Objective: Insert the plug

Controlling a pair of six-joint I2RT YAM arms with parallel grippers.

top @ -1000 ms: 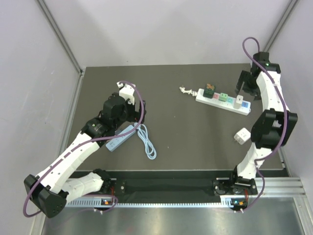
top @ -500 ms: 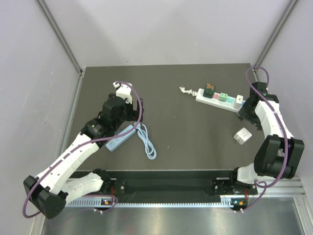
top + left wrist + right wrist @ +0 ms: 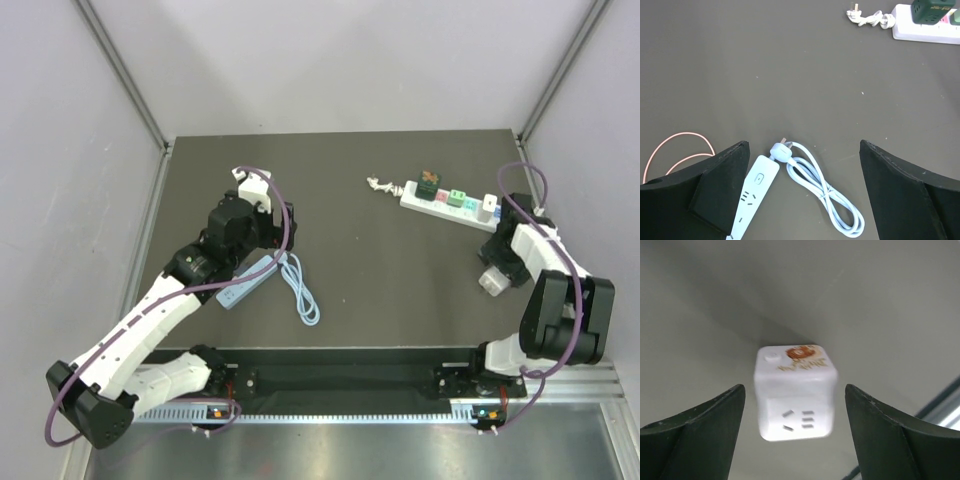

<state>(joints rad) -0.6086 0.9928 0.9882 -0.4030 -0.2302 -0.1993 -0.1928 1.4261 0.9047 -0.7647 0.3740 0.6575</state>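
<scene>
A dark grey counter (image 3: pixel 380 270) fills the scene, enclosed by pale grey walls (image 3: pixel 330 60). On its left half lies 1 light blue power strip (image 3: pixel 752 192), slanted, its sockets facing up. Its light blue cable (image 3: pixel 820 185) is bundled into 1 long loop just beside the strip, the plug end (image 3: pixel 780 151) resting at the strip's tip.
</scene>
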